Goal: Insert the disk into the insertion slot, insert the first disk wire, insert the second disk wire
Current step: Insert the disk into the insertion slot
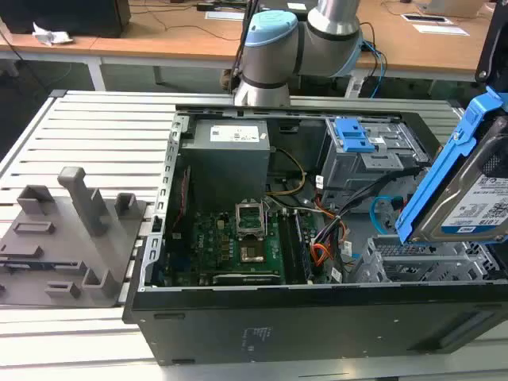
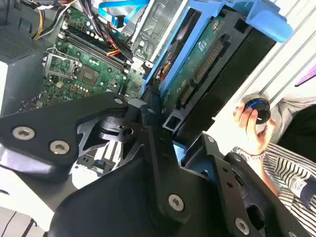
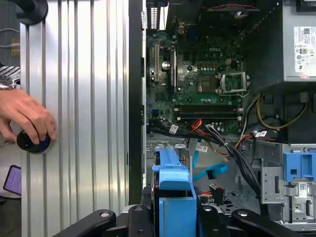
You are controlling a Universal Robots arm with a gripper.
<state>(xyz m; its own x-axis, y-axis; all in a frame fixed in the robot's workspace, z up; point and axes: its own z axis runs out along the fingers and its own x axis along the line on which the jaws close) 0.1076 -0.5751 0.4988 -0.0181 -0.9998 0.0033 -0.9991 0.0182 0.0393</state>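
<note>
Disk [image 1: 476, 194] in its blue carrier [image 1: 444, 171], held tilted above the silver insertion slot [image 1: 413, 262] at the exterior view's right and not yet in it. The gripper [image 3: 173, 215] pinches the carrier edge-on, one finger on each side.

Handling: the disk is probably stiff, dense and sensitive to knocks. Its circuit-board face and connector row [image 2: 207, 54] lie exposed in the second wrist view, so the plastic carrier rails look like the safer place to grip. The carrier may flex and slip a little under load.

Surroundings: a bundle of cables [image 3: 224, 145] and a light-blue data cable [image 3: 210, 173] lie just beside the slot's mouth and could snag the leading edge. The grey bay with a blue latch [image 1: 357, 143] stands near the slot, and the motherboard [image 1: 238, 238] lies beyond the cables. A person's hand [image 3: 27, 118] rests on a black knob [image 3: 32, 141] on the slatted table [image 3: 84, 123], outside the case.
</note>
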